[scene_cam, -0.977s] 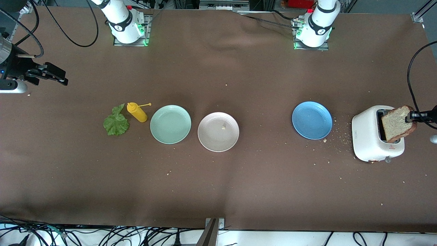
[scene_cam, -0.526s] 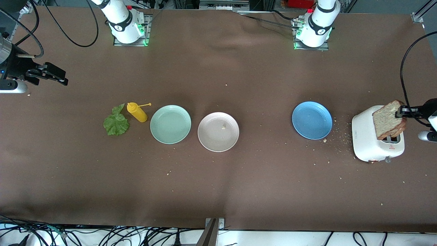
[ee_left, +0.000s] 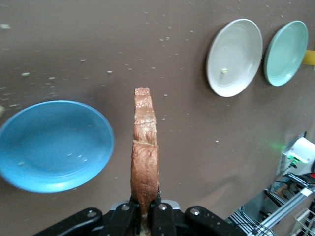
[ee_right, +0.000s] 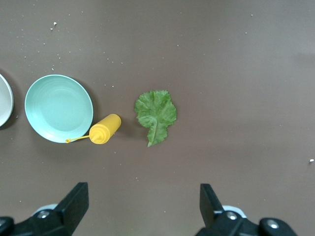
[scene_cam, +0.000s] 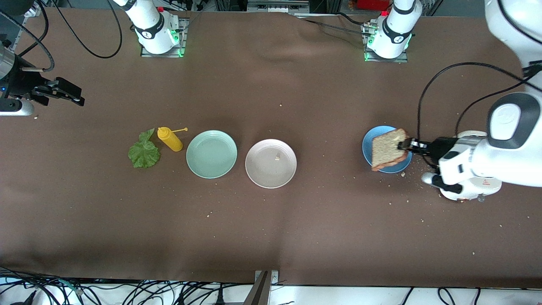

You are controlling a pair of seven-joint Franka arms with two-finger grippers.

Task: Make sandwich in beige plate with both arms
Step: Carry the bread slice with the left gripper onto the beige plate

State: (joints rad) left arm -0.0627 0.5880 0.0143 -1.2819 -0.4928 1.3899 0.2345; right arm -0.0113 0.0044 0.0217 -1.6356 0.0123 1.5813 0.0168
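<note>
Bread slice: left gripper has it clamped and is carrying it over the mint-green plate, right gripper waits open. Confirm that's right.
Not quite. The left gripper does clamp the bread slice, but the front view shows it over the blue plate, not the mint-green plate, which sits empty toward the right arm's end, beside the beige plate. The right gripper does wait open.

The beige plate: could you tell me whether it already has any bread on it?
No bread yet. The beige plate holds only a small crumb; the bread slice is gripped by the left gripper above the blue plate.
</note>
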